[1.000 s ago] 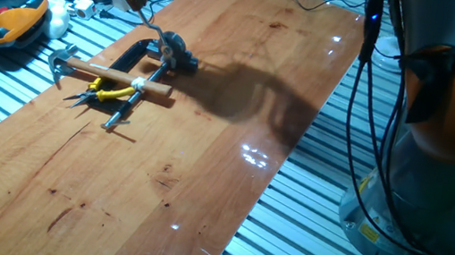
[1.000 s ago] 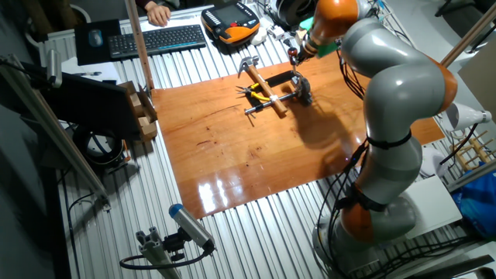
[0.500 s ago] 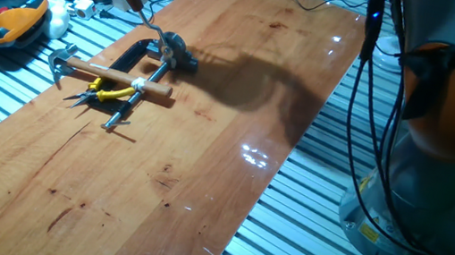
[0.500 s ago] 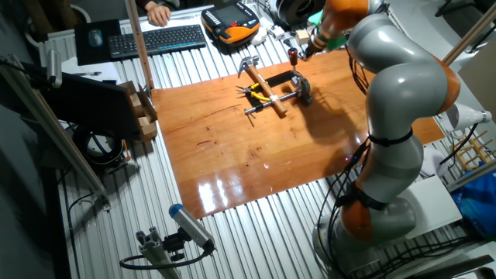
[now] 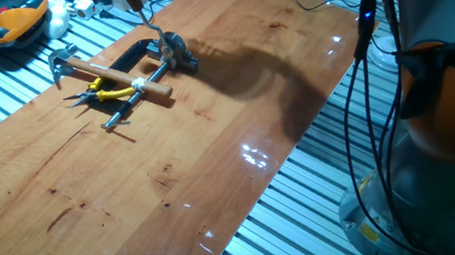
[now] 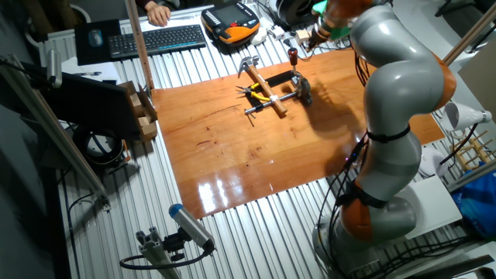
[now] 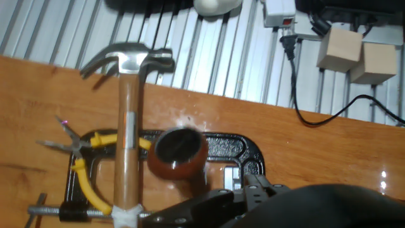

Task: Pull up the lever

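Observation:
The lever's dark reddish-brown knob (image 7: 179,154) fills the lower middle of the hand view, directly under the hand. The knob hides its rod there; the lever's dark bracket (image 6: 302,87) on the wooden board shows in both fixed views. My gripper (image 6: 314,29) hovers above and behind the knob, apart from it. Its dark fingers show at the bottom of the hand view, shut on nothing.
A black C-clamp (image 7: 234,149), a hammer (image 7: 130,145) with a pale wooden shaft and yellow pliers (image 7: 85,168) lie beside the lever. Wooden blocks (image 7: 354,50) and cables sit past the board's far edge. An orange pendant (image 5: 18,19) lies at the left.
My gripper has risen and drawn back from the knob, which it was right at a second ago. The lever, hammer and pliers have not visibly moved.

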{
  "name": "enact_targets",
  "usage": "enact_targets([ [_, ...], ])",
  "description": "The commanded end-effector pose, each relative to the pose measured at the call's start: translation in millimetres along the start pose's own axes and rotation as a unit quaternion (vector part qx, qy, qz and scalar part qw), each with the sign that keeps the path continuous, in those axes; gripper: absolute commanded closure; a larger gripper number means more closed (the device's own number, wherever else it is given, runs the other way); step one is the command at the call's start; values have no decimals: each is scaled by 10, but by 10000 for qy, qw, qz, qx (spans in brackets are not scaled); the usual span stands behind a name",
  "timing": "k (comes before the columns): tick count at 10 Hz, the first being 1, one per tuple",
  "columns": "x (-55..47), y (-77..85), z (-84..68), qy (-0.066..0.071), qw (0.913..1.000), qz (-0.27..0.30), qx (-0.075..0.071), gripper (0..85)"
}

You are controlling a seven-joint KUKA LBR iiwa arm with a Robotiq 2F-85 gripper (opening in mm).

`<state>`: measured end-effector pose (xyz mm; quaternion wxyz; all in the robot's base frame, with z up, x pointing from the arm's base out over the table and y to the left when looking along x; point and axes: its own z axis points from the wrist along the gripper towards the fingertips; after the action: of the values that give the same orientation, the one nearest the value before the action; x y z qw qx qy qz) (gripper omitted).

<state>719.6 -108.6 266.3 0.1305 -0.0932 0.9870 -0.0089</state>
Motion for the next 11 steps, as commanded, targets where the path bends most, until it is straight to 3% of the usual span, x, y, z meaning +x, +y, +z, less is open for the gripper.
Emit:
enact_targets([
  [1,-58,-3,4,0,10000,13,9,850],
  [4,-143,-67,34,29,10000,55,-42,850],
  [8,-339,-2,179,73,9992,364,-115,850],
  [11,-409,58,217,98,9977,623,-237,850],
])
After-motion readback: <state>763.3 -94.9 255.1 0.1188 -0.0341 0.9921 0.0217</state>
